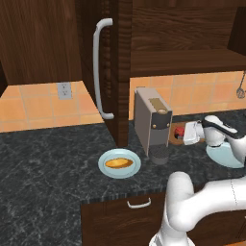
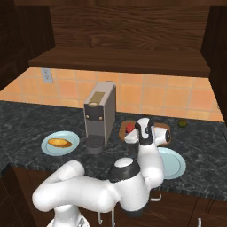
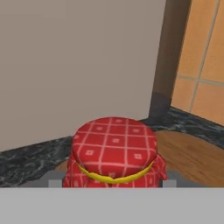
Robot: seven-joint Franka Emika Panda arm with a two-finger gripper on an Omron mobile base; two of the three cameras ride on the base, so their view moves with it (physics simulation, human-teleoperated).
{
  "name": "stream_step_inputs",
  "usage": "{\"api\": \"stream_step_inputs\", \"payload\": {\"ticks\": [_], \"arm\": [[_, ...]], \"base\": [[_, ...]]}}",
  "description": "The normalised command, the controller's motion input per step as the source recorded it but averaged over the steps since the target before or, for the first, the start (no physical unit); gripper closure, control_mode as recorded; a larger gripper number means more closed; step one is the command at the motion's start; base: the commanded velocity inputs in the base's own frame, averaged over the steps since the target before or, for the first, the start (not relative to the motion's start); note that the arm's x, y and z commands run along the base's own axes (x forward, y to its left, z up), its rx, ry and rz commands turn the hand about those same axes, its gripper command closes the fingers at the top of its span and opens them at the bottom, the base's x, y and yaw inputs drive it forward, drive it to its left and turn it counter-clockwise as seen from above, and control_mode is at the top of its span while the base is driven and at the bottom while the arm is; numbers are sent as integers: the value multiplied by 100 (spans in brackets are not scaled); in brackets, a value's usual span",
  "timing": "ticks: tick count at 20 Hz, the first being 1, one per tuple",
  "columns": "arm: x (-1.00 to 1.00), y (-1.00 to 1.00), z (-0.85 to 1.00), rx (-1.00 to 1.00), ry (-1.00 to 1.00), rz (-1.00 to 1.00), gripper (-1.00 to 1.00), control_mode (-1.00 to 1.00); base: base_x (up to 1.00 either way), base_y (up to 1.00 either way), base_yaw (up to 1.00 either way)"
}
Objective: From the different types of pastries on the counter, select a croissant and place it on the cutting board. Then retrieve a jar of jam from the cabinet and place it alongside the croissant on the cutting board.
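Jam jar (image 3: 113,155) is being held low over the cutting board (image 3: 192,159), beside the coffee machine (image 2: 101,116). It is being gripped by the hand (image 2: 133,133) on both sides.

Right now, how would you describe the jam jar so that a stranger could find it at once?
Find the grey coffee machine on the counter. Just right of it lies the cutting board, and the jar sits there at the gripper. Its red checked cloth top with a yellow band is unique.

Coffee machine (image 1: 153,122), two plates (image 1: 119,164)
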Motion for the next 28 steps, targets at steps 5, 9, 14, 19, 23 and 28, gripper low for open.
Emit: {"api": "stream_step_inputs", "payload": {"ticks": [5,9,14,19,23,28], "arm": [[4,23,-10,0,0,0,100,-100],[8,8,-8,0,0,0,-100,-100],[0,0,12,0,-1,0,-100,-100],[-3,-4,73,0,0,-1,-100,-100],[-21,-9,85,0,0,-1,-100,-100],[-77,0,82,0,0,-4,-100,-100]], "base": [[0,0,0],[0,0,0],[0,0,0],[0,0,0],[0,0,0],[0,0,0]]}}
